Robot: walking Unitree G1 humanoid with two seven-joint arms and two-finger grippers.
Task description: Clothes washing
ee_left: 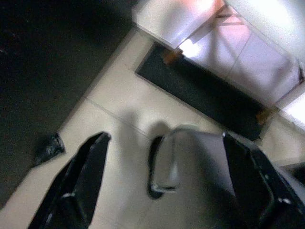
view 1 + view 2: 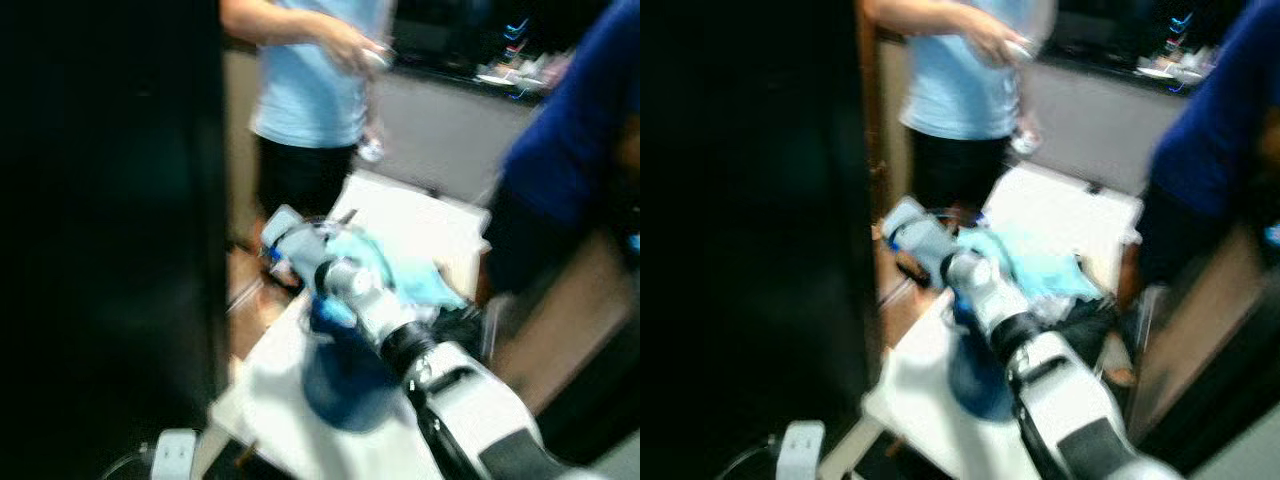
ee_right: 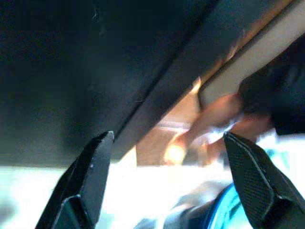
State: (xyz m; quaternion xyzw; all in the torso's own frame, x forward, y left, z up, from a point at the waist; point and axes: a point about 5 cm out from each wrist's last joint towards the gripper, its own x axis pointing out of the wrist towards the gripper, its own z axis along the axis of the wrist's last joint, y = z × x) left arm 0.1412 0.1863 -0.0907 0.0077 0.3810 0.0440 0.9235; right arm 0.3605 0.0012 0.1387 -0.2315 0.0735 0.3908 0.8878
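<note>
Clothes, chiefly a crumpled pale turquoise cloth (image 2: 400, 270), lie heaped on a white flat-topped table (image 2: 265, 400) close by the right gripper (image 3: 167, 137), under and just to the right of that arm's wrist. The gripper's two black fingers stand wide apart with nothing between them, and it reaches forward past the heap's far-left edge towards a tall dark panel (image 2: 110, 240). So the heap lies back along the arm from the fingertips, not ahead of them, and I judge the next move must draw back and down.

The turquoise cloth seems to stretch sideways, from the wrist out to the robot's right, though the blur makes its long axis uncertain (a crumpled cloth hardly points anywhere). Nearer the robot a rounded dark blue container (image 2: 345, 385) sits on the table beneath the forearm. A black garment (image 2: 455, 325) lies just right of it.

The right arm is much the nearer. The left gripper (image 1: 164, 137) hangs idle over a pale tiled floor (image 1: 114, 114), its fingers also spread wide.

Beyond the table stand a person in a light blue shirt (image 2: 310, 90) and, to the right, a person in a dark blue top (image 2: 570, 130).
</note>
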